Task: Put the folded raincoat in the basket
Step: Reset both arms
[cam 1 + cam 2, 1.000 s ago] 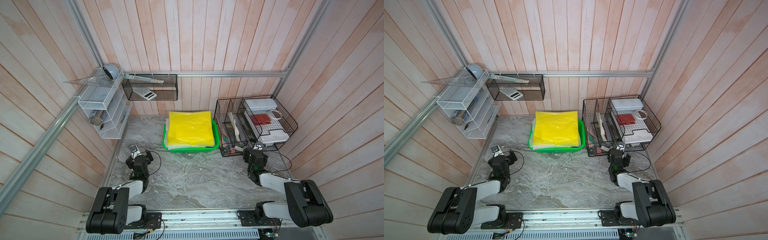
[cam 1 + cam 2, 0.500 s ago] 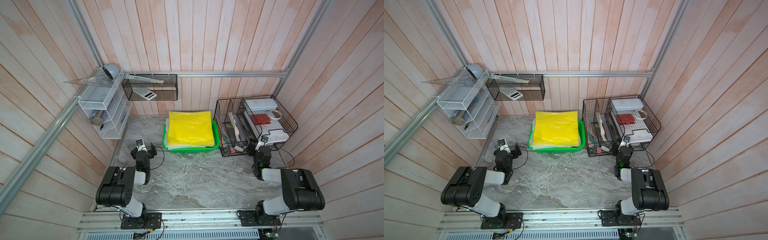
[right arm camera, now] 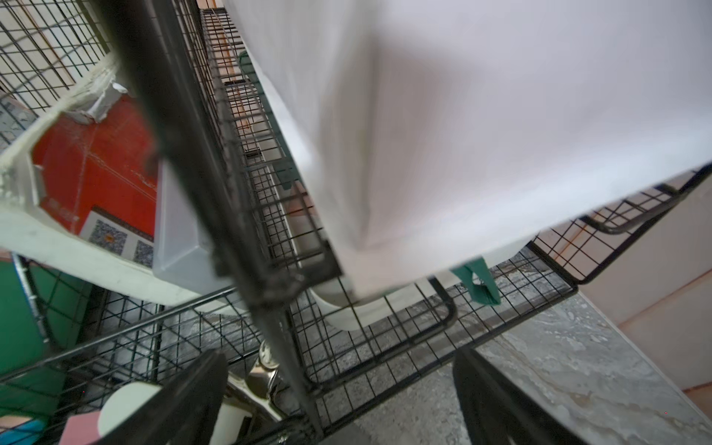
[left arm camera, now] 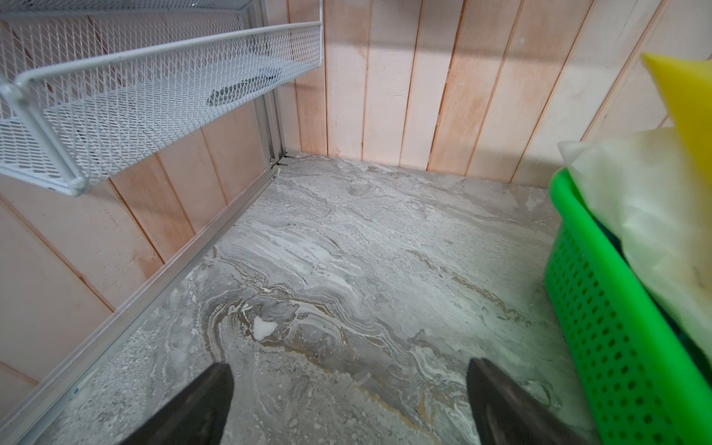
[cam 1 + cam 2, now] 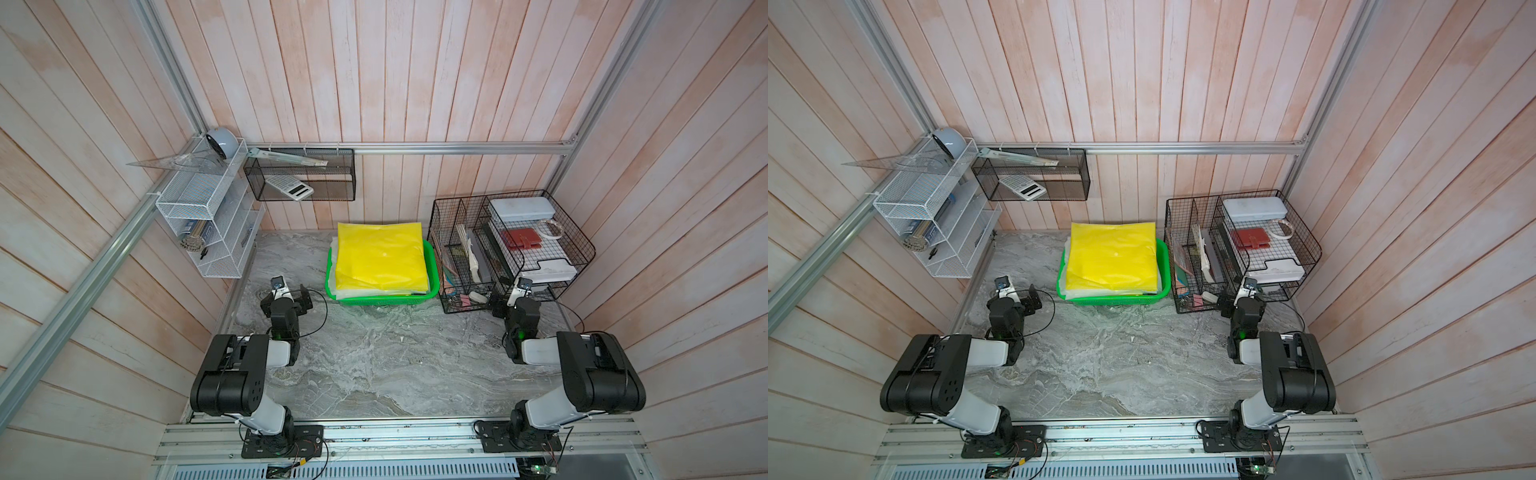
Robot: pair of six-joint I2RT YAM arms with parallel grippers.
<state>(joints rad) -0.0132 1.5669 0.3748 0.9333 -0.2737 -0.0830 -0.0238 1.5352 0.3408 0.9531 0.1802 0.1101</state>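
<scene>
Top views: you have both arms folded low at the front of the marble tabletop (image 5: 395, 357), and neither touches the task's things.
Raincoat: the yellow folded raincoat (image 5: 380, 257) lies flat on top of the load in the basket. It sits higher than the rim, and its far edge hangs over the back rim towards the wall.
Basket: the green basket (image 5: 433, 282) stands at the back middle of the tabletop. It is well apart from the white mesh shelf (image 5: 187, 195) and just beside the black wire organiser (image 5: 457, 208).
Under the raincoat: pale folded sheets (image 4: 635, 200) fill the basket, and one edge spills over the rim.
Left gripper: your left gripper (image 4: 348, 364) has its fingers (image 4: 200, 400) spread wide with only bare tabletop between them. The basket's perforated wall is near, and nothing is held.
Right gripper: your right gripper (image 3: 339, 352) also has its fingers spread wide and holds nothing. It sits right at the organiser's front corner.
Right wrist view: a corner wire of the organiser shows in the gap between the fingers. You cannot tell whether it touches them, because the close parts are blurred.
</scene>
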